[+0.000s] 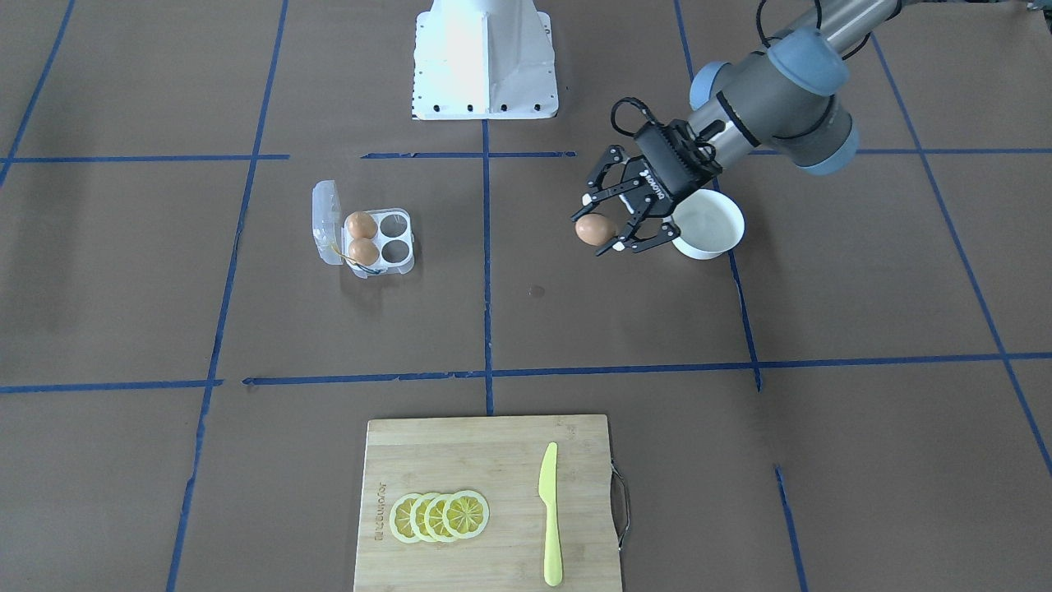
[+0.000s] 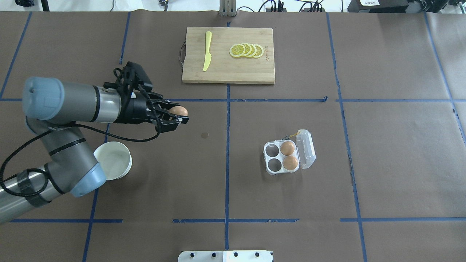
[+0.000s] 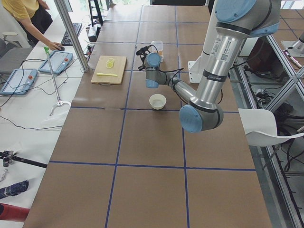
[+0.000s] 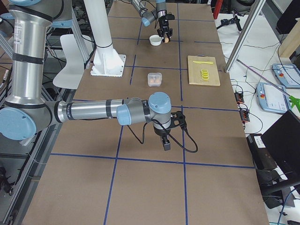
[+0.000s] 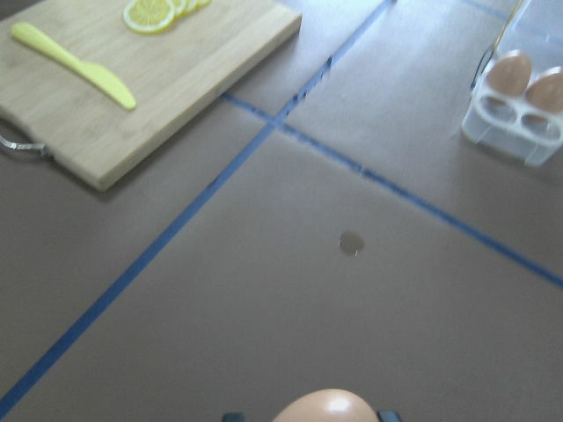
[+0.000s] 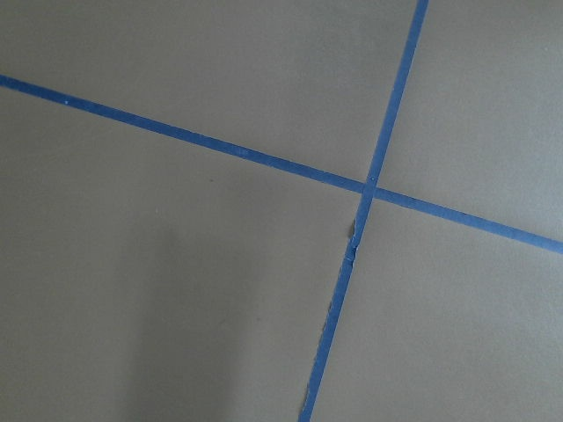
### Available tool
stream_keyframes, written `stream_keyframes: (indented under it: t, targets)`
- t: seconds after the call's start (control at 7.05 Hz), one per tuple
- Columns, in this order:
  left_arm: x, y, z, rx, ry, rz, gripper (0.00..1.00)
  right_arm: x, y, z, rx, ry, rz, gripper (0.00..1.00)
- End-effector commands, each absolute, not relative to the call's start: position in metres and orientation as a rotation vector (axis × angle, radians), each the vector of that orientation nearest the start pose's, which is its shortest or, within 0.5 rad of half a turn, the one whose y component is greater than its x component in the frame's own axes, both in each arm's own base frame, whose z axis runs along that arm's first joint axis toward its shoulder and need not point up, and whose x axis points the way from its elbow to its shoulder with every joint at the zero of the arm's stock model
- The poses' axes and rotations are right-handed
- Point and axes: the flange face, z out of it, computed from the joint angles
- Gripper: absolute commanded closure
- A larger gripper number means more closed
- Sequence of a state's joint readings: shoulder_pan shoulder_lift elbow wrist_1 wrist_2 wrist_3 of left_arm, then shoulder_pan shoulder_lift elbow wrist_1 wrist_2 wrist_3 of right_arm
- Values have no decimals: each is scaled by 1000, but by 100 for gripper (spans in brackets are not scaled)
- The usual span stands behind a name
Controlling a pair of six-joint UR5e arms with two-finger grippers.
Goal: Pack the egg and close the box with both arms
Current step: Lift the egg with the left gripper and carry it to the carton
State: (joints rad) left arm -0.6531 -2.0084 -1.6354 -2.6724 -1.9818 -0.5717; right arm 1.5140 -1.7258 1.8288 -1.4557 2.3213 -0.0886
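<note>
Here, a smooth orange-brown egg [image 1: 595,229] (small, oval) in the left gripper [image 1: 593,234]

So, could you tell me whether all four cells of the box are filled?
No, the box holds two eggs and its other two cells are empty.

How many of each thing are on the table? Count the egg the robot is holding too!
Eggs: 3, one in the left gripper
Egg box: 1
White bowl: 1
Cutting board: 1
Yellow knife: 1
Lemon slices: 4
Total: 11
</note>
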Motion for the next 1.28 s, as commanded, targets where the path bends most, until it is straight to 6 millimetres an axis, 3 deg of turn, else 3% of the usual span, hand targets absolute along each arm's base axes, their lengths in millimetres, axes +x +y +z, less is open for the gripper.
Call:
stream_keyframes:
  t: [0.0,0.28,0.57,0.71,1.13]
  targets:
    - [483,-431,207,990,1371,504,100,40,-441,591,221,-745,-221,0]
    - [569,-389,169,975,1399,342,100,40,-443,589,226,-745,-222,0]
    - [623,-361,146,957,1400,282,100,40,-444,589,226,-743,-224,0]
    - [648,-358,142,951,1377,263,100,40,-444,590,225,-743,-223,0]
    - [677,-345,155,911,1352,291,94,40,-445,589,226,-743,-224,0]
